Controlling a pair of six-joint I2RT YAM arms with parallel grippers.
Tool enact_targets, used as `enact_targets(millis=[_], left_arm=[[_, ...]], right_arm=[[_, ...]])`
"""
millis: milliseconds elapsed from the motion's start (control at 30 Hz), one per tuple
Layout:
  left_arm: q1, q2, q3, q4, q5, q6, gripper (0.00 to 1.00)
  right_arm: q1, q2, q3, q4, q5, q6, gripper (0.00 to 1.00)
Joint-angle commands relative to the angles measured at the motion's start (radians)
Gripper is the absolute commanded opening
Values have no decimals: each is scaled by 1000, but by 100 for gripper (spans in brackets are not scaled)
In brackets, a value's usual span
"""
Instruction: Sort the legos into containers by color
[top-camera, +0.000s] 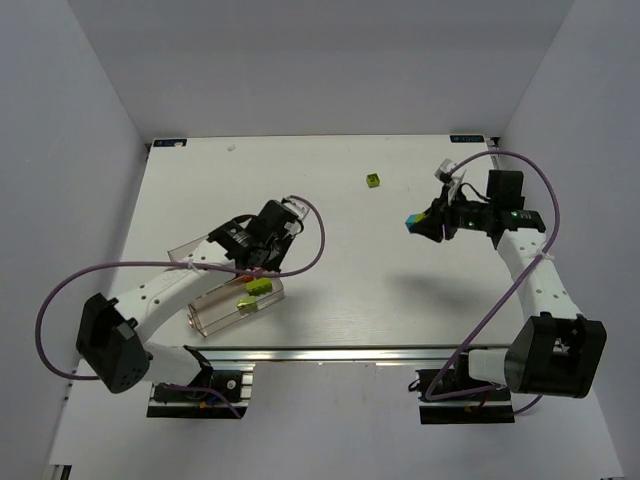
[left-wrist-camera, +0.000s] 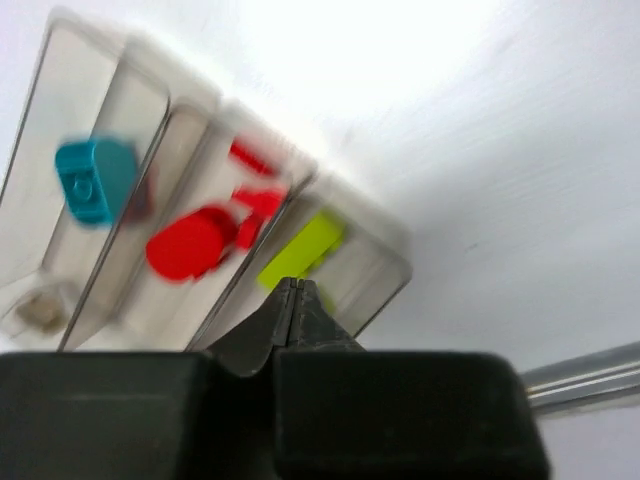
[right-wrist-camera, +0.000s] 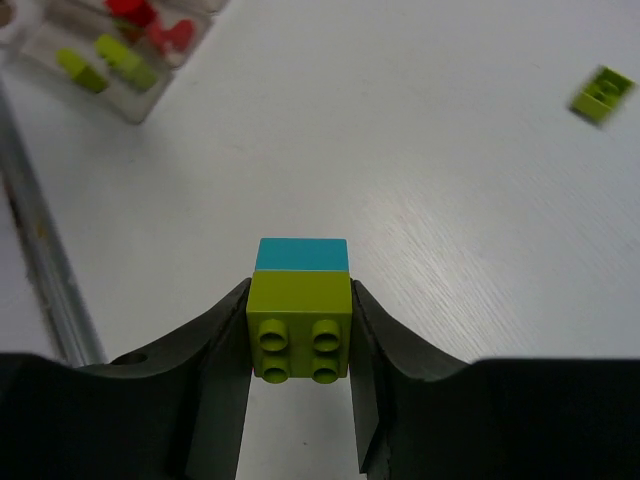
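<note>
Right hand (right-wrist-camera: 300, 335): pinching a stack of two bricks between its fingers, a lime-green brick (right-wrist-camera: 300, 310) with four studs facing the wrist camera and a cyan brick (right-wrist-camera: 300, 254) joined to its far face. The stack is held clear of the worktop (top-camera: 330, 260), right of centre; in the top view both colours show at the fingertips.

Left hand (left-wrist-camera: 296, 292): fingers pressed together, nothing between them. In the top view it sits over the containers (top-camera: 215, 310) at the near left of the worktop.

Containers: a row of joined clear troughs lying at an angle to the near edge. The left wrist view is blurred but shows a lime-green piece (left-wrist-camera: 300, 250) in the end trough, red pieces (left-wrist-camera: 190, 245) in the trough beside it, and a cyan piece (left-wrist-camera: 95, 180) further along the row. The right wrist view shows the same row (right-wrist-camera: 140, 100) in the distance, with lime-green and red pieces in adjoining troughs.

Loose item: one small lime-green brick (top-camera: 373, 180) lies alone on the far middle of the worktop, well apart from both hands and from the containers; it appears at the upper right of the right wrist view (right-wrist-camera: 603, 93).
</note>
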Motion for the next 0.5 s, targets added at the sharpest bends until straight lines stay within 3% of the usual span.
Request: enact_targets(millis=[0,33,67,133,167,200,300,467], left_arm=[[1,-143,22,210,265,-79,4],[1,-163,7,267,319,-110,5],[1,-176,-9,368,380,-141,14],[1,-191,-39,485,447,-286,40],[1,-188,-47,522,465,-331,65],[1,-179,-53,556,532,-383,72],[1,-130,-78,698,673,-493,86],[10,-40,-170,1052,884,-722,93]], right_arm=[[42,-54,-40,-153,-302,-320,0],[84,-65,-51,-166,-323,-381,0],[92,-75,-75,-168,-339,-456,0],[127,-97,-97,-154,-350,-514,0],[138,-109,-120,-128,-352,-544,0],[154,-118,-126,-120,-353,-558,0],[196,-150,-167,-65,-370,-617,0],[251,-209,-240,-3,-430,-792,0]])
